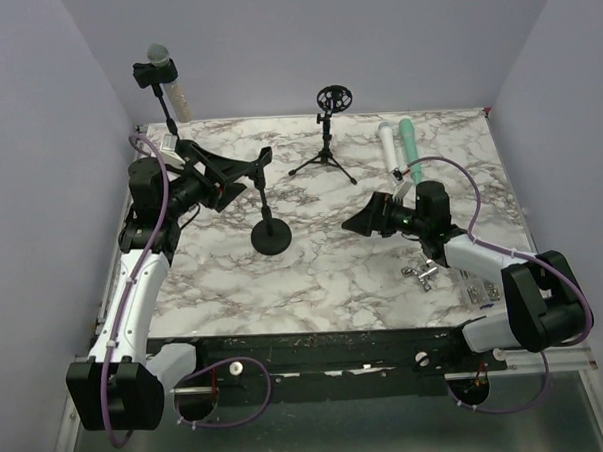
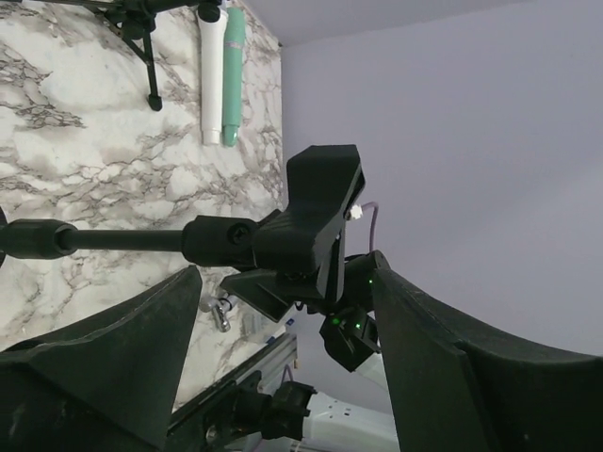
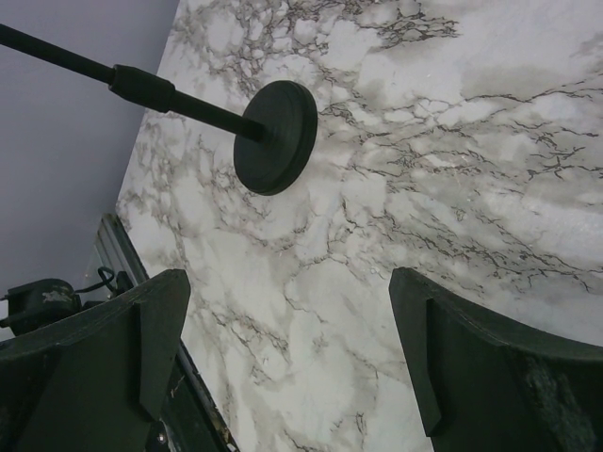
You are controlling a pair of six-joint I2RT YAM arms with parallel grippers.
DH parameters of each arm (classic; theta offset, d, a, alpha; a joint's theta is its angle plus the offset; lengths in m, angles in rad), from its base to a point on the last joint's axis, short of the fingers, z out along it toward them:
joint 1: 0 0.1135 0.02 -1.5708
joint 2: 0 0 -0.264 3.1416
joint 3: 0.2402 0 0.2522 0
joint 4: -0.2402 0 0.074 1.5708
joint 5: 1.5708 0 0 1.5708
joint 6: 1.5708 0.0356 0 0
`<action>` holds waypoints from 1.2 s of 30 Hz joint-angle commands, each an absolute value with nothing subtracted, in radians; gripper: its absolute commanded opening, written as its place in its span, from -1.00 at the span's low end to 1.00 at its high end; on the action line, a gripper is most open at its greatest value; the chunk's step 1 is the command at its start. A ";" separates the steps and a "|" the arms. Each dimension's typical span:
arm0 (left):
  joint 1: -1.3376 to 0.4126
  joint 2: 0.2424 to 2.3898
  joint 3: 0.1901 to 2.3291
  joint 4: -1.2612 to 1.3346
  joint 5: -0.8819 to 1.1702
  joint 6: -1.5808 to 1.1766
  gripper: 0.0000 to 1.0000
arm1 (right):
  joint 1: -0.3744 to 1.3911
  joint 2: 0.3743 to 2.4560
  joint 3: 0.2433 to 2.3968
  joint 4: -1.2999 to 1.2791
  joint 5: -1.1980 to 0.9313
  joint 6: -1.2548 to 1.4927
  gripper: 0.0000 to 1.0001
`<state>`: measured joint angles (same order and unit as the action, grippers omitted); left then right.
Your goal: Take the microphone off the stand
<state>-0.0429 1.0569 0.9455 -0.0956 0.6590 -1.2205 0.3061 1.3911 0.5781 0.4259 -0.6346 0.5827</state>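
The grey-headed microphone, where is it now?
In the top view, the grey-headed microphone sits in a black clip stand at the marble table's far left corner, well left of the black tripod stand.

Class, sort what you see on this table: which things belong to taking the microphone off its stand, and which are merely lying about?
Job: microphone; its stand; round-base stand, its clip inside the left gripper.
Lying about: tripod stand; white tube; teal tube; metal clips.
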 commanded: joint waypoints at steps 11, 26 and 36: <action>-0.040 1.134 0.971 -0.027 0.665 -1.235 0.03 | 0.308 1.410 0.572 0.454 -0.634 0.563 0.92; -0.040 1.166 0.949 0.137 0.715 -1.293 0.02 | 0.308 1.424 0.571 0.456 -0.631 0.563 0.92; -0.041 1.150 0.907 0.176 0.728 -1.276 -0.63 | 0.308 1.419 0.570 0.453 -0.625 0.560 0.92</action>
<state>-0.0429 1.1656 0.9386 0.1093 0.6937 -1.2873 0.3061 1.4094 0.5781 0.4259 -0.6342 0.5751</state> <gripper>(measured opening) 0.310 0.956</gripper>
